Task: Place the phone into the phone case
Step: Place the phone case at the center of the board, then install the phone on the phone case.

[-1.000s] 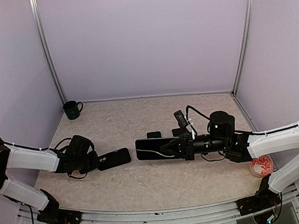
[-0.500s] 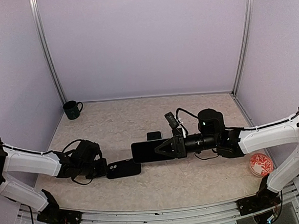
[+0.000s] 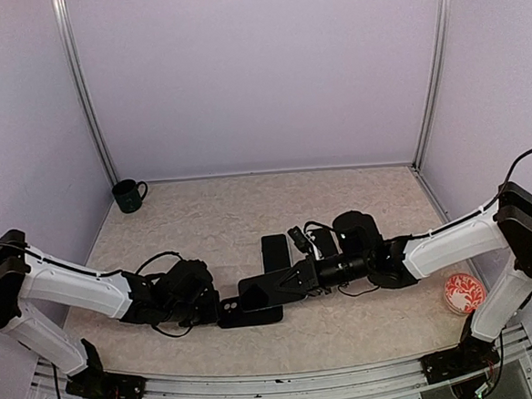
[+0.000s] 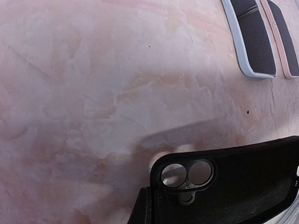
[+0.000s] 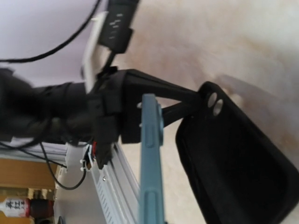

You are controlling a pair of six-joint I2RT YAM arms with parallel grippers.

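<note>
The left claw (image 3: 221, 310) is clenched on the end of the black case (image 3: 251, 312), which lies low over the table (image 3: 213, 221) near its front edge; the left wrist view shows the case's camera cutout. The right claw (image 3: 294, 280) is clenched on the phone (image 3: 268, 291), holding it just above the case and overlapping it from the right. In the right wrist view the phone's pale blue edge stands beside the open case. A green mug (image 3: 129, 195) stands at the far left corner.
</note>
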